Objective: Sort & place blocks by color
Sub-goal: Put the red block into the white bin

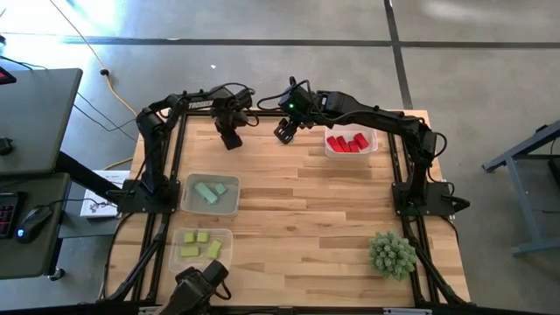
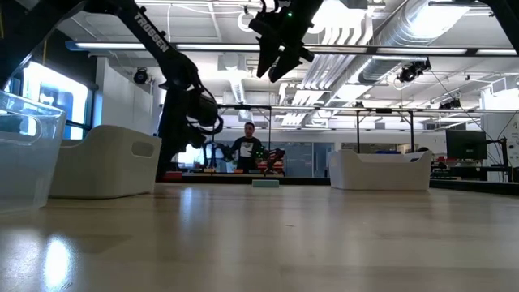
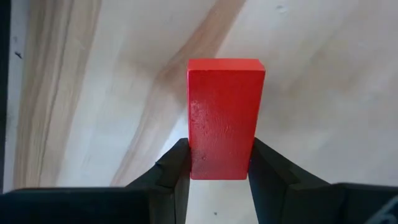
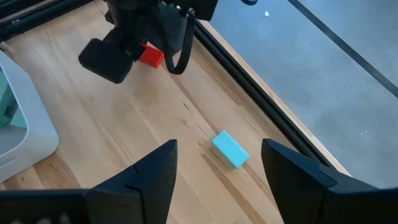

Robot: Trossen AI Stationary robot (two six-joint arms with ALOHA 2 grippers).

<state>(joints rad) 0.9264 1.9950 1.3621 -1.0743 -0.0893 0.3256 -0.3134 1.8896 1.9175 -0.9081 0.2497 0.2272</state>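
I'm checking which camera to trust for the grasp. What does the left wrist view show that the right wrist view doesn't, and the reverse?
Only the left wrist view shows the left gripper with a finger on each side of the red block, up close. Only the right wrist view shows the light blue block lying on the table ahead of the open right gripper, and a tray's corner. Both show the red block and the wooden tabletop.

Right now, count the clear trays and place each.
3. First tray, with red blocks, right side; second tray, with teal blocks, left side; third tray, with yellow-green blocks, left corner. None look hidden.
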